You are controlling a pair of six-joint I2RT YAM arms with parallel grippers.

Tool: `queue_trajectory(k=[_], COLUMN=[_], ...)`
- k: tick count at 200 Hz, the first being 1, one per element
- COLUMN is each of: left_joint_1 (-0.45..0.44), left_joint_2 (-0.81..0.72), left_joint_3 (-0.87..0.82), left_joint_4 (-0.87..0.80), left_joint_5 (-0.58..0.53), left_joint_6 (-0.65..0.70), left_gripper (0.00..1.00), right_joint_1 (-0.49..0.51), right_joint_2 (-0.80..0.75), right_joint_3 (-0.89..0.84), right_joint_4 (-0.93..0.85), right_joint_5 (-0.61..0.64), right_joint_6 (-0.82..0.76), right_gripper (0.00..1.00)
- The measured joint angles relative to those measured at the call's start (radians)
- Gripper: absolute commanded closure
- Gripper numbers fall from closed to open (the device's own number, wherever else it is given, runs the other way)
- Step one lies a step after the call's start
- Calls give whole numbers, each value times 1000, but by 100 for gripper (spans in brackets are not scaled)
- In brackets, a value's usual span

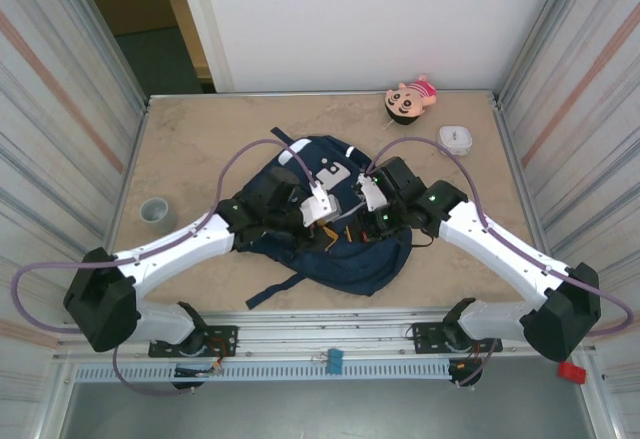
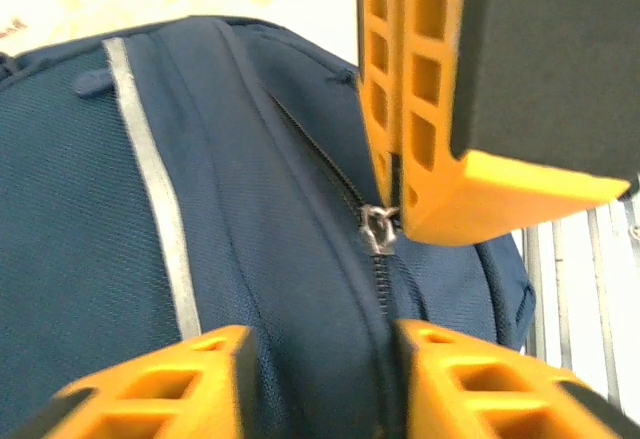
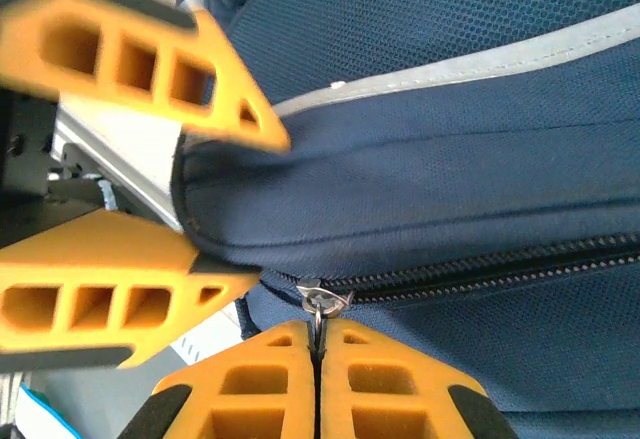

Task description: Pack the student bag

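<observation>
Marbled table (image 1: 190, 139) carries the student bag (image 1: 372, 259) at its centre, lying flat, long axis running from far-left to near-right, white-patched end toward the far side and straps trailing toward the near edge. The visible zip stretch is partly open; contents cannot be seen. Right gripper (image 3: 318, 344) is clamped on the metal zip pull (image 3: 320, 304). Left gripper (image 2: 322, 334) stands parted, fingers straddling the zip. A doll (image 1: 411, 98) lies at the far edge.
</observation>
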Motion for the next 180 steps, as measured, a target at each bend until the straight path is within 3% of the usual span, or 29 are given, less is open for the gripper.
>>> queue_trajectory(k=[13,31,61,117,149,180], left_joint_1=[-10,-11,3,107,163,260], left_joint_2=[1,-2,-33,-192,-261,-285], left_joint_3=[2,3,-15,-131,-167,-171], left_joint_4=[0,0,0,-41,-84,-131], left_joint_5=[6,-1,8,83,66,29], left_joint_6=[12,38,79,201,260,290], left_gripper=[93,100,100,100,100,84], right_joint_1=[-18,-49,-145,-334,-341,-269], right_joint_2=[0,-14,-61,-65,-18,-15], right_joint_3=[0,-19,-85,-148,-148,-148], right_joint_4=[3,14,53,71,68,125], right_joint_5=[-10,-30,-98,-211,-249,-241], right_joint_6=[0,1,-1,-80,-116,-89], right_gripper=[100,100,100,100,100,100])
